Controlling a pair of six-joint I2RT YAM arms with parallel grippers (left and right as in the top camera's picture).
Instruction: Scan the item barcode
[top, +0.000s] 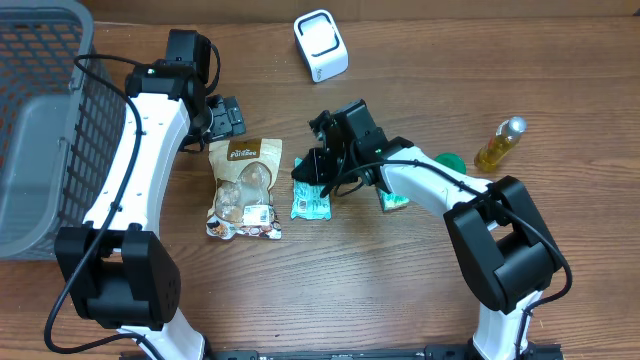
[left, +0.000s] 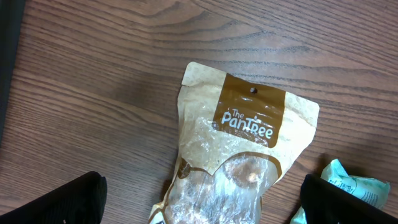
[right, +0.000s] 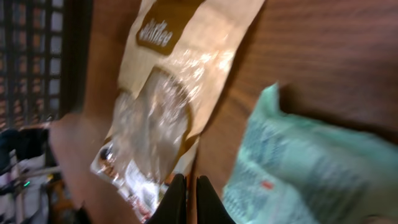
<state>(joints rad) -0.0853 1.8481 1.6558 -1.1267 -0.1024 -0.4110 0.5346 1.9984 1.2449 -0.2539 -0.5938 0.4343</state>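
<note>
Left gripper (top: 228, 120) is hovering with jaws spread wide; brown snack pouch (left: 249, 155) is lying flat on the counter (left: 93, 93) beneath, between the jaws. Right gripper (right: 186, 200) is sitting with jaws pinched together on nothing, pouch on one side of them, teal packet (right: 311, 162) on the other. Pouch is looking light, soft, crinkly and slippery; I'm judging the stiffer header strip the safest hold. Barcode isn't showing clearly in the wrist views: pouch bottom is getting cut off in the left wrist view, right wrist view is blurring.

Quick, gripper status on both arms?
Left gripper: open, empty, above the Pantree pouch.
Right gripper: shut, nothing visibly held, beside the teal packet.
</note>
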